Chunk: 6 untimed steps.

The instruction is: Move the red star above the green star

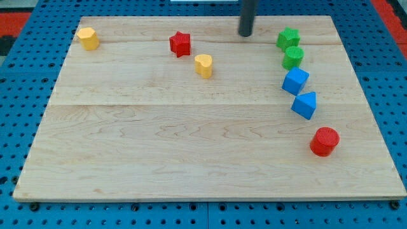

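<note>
The red star (180, 44) lies near the view's top, left of centre, on the wooden board (191, 140). The green star (288, 38) lies at the top right. My tip (246, 34) rests on the board between them, about a hand's width right of the red star and left of the green star, touching neither.
A yellow heart (203, 65) sits just below and right of the red star. A yellow block (88, 38) is at the top left. Below the green star run a green round block (293, 57), a blue cube (295, 81), a blue wedge (304, 105) and a red cylinder (324, 141).
</note>
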Tool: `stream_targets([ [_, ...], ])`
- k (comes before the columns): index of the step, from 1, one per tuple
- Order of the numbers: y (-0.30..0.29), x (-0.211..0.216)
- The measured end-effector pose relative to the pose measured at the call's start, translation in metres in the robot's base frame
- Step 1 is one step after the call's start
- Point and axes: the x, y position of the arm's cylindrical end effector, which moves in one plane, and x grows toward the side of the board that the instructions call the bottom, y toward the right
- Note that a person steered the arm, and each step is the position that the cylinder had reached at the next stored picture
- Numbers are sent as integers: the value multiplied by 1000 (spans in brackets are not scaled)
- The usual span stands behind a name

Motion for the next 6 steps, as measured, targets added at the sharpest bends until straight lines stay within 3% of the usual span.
stream_targets([
  [1,-33,55],
  [2,-90,66],
  [3,-147,64],
  [4,-162,41],
  [6,-11,7],
])
